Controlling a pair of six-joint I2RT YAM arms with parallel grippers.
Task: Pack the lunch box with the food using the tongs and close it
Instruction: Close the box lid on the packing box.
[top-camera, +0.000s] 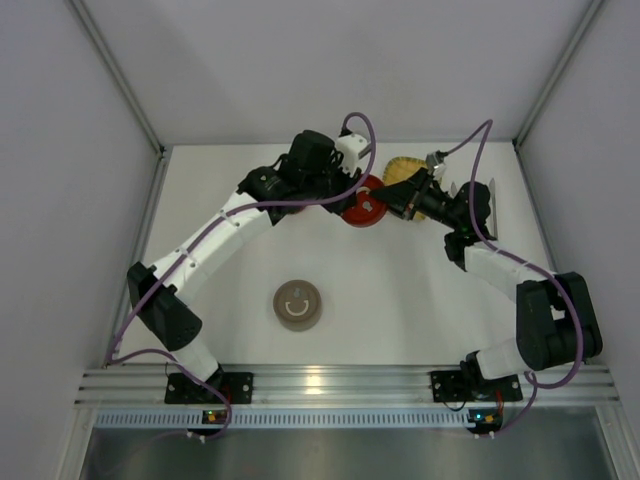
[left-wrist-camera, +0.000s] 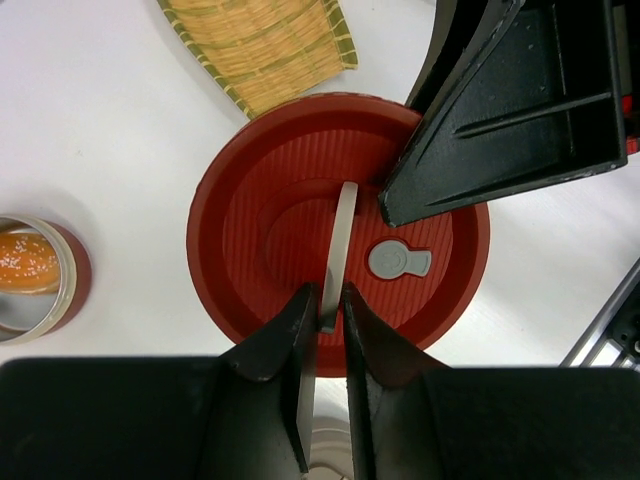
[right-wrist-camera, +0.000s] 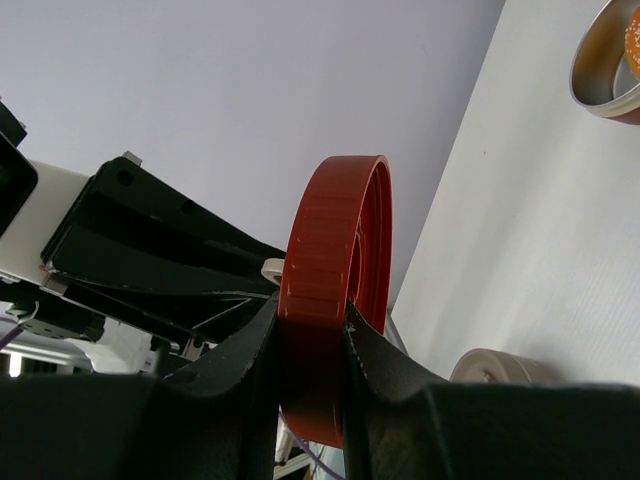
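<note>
Left gripper (left-wrist-camera: 327, 305) pinched the pale strap (left-wrist-camera: 340, 240) on the round red ribbed lid (left-wrist-camera: 260, 220). Right gripper (right-wrist-camera: 312, 330) clamped its rim. Its round steel lunch tin (left-wrist-camera: 66, 290) lay near, far-left of it.

My top camera sits high up and looks down from far off. My left wrist camera looks straight down, very close, into a round red ribbed plastic lid (left-wrist-camera: 240, 210). My right wrist camera, also close, sees that lid (right-wrist-camera: 335, 230) edge-on. All 3 views share the lid (top-camera: 362, 208).

- White surface (top-camera: 400, 300), walled on three sides.
- Beige disc (top-camera: 298, 304) lies near the front middle.
- Woven tray (top-camera: 403, 168) lies at the back.
- Open tin (left-wrist-camera: 66, 287) stands near the tray.
</note>
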